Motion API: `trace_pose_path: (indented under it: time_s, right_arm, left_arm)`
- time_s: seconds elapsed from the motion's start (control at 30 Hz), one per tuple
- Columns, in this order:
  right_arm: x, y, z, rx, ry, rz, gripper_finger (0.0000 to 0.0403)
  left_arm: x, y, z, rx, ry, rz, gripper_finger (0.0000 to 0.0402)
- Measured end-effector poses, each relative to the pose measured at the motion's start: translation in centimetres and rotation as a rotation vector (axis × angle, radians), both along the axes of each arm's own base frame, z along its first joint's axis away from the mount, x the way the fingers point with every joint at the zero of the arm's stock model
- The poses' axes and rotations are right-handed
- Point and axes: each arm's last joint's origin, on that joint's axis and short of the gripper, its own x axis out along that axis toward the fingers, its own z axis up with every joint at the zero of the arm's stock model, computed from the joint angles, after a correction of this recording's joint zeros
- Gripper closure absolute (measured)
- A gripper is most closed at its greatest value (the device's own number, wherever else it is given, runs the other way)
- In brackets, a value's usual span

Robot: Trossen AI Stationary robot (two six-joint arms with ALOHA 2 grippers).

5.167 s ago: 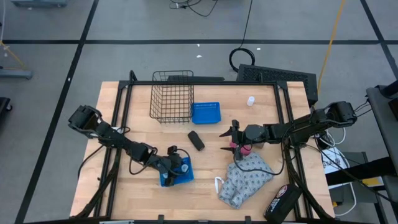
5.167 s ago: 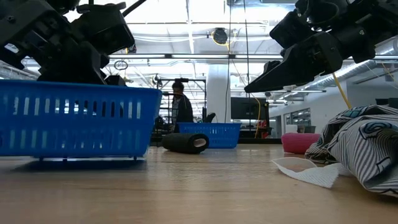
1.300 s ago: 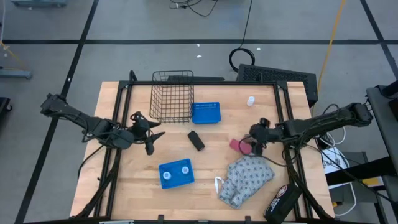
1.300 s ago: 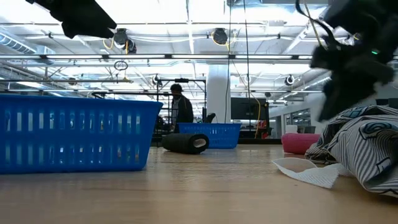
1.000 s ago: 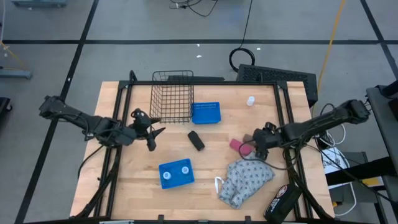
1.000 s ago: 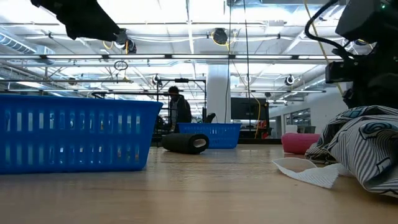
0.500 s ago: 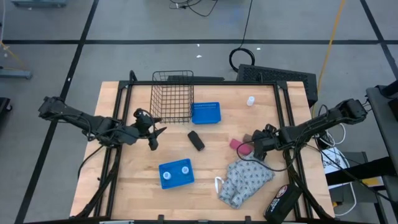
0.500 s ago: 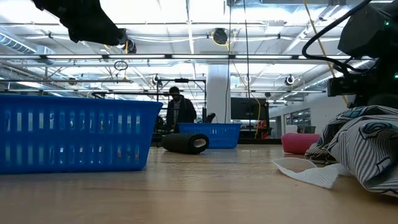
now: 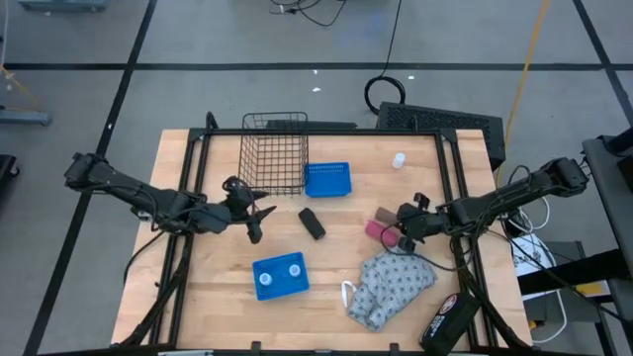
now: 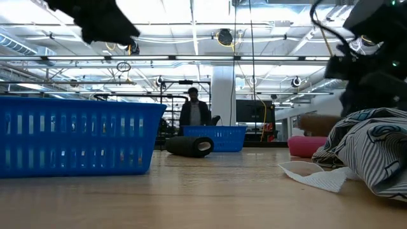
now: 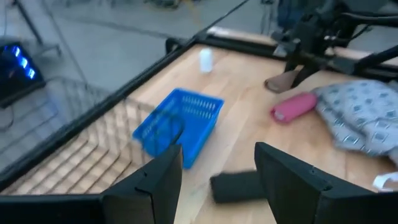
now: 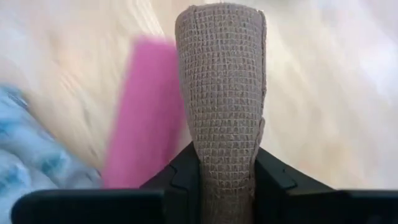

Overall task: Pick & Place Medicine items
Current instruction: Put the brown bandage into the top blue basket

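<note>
Your table [image 9: 336, 265] carries a wire basket [image 9: 273, 158], a patterned cloth [image 9: 394, 282] and two blue trays. The near tray [image 9: 279, 274] already holds two white bottles [image 9: 280, 271], so it looks like the drop spot; a third bottle [image 9: 399, 160] stands alone at the far edge. Your right gripper [image 9: 403, 223] is clamped on a brown roll [image 12: 222, 93] beside the pink block [image 9: 378, 230], probably picking it up as a medicine item. Your left gripper [image 9: 255, 220] hovers, jaws apart, empty. No readable labels.
</note>
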Motion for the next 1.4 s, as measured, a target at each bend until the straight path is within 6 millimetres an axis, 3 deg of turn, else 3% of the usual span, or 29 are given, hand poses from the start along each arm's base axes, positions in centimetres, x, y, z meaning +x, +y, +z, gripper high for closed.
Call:
trace_pose_path:
  time_s: [0.2,0.4,0.57,0.87,1.1,1.4]
  right_arm:
    - [2.3,0.1,1.9,-0.184,-0.233,0.188,0.0322]
    - [4.9,0.2,3.3,-0.388,-0.422,0.320,0.0323]
    - [6.5,0.2,2.8,-0.500,-0.461,0.360,0.0323]
    - [8.9,0.5,3.2,-0.739,-0.417,0.350,0.0323]
    - [9.8,0.5,4.3,-0.836,-0.404,0.337,0.0323]
    - [9.8,0.2,4.6,-0.887,-0.392,0.301,0.0323]
  left_arm:
    - [2.9,0.2,0.6,0.059,-0.122,-0.112,0.0192]
    - [6.4,2.2,-0.2,-0.090,-0.192,-0.196,0.0192]
    - [10.2,2.9,-0.1,-0.172,-0.178,-0.253,0.0184]
    - [15.5,4.1,0.4,-0.249,-0.111,-0.177,0.0112]
    - [16.5,4.2,-0.2,-0.265,-0.097,-0.176,0.0097]
    - [16.5,4.4,-0.2,-0.300,-0.105,-0.170,0.0127]
